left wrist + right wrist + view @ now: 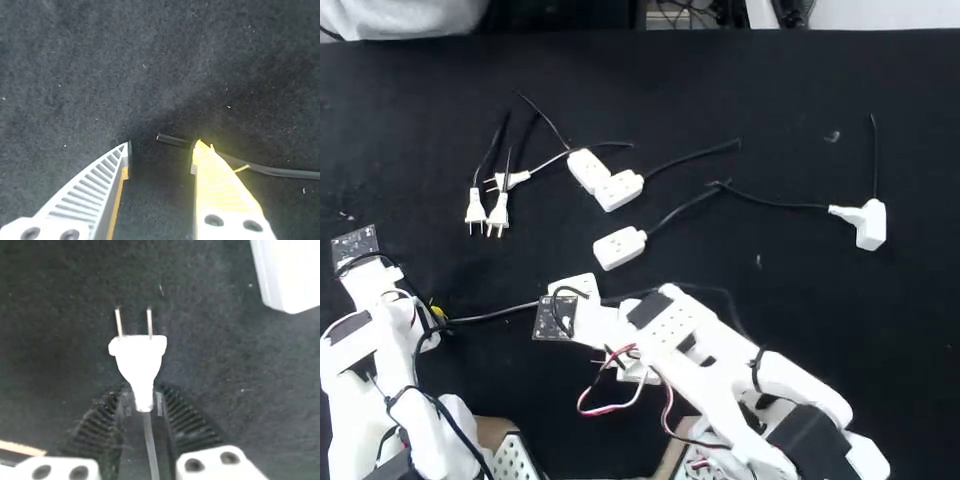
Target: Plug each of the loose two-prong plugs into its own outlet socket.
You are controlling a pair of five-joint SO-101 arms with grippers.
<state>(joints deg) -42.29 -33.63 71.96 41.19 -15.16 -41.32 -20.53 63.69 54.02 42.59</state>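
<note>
My right gripper point(141, 399) is closing on the neck of a white two-prong plug point(138, 354), whose prongs point away from it over the black mat. In the high view this plug point(577, 287) lies just short of a single white outlet socket point(620, 247); a corner of the socket point(287, 275) appears in the right wrist view. My left gripper point(160, 152) is open low over the mat, with the cut end of a black cord point(170, 140) between its fingertips. Three loose plugs point(488, 212) lie at the left. Two joined sockets point(605, 180) sit behind.
A white plug block point(867, 223) with a black cord lies at the right. Black cords trail across the mat's middle. Both arms' bases and red and white wires point(610, 385) crowd the front edge.
</note>
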